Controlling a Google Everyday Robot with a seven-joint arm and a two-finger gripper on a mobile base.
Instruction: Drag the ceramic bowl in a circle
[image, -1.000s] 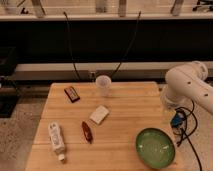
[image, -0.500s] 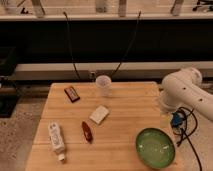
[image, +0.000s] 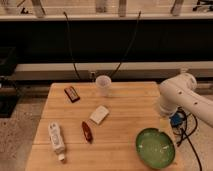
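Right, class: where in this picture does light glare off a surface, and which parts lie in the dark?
Camera view: pale glare sits inside the glossy green ceramic bowl and along the white arm; the gripper, just above the bowl's far-right rim, looks dim under the arm; the band behind the wooden table is almost black.

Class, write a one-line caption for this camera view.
The gripper hangs by the ceramic bowl's far-right rim on a wooden table.

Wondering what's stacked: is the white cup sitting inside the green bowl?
No; the cup stands at the table's back edge, while the claw hangs by the green bowl's far rim.
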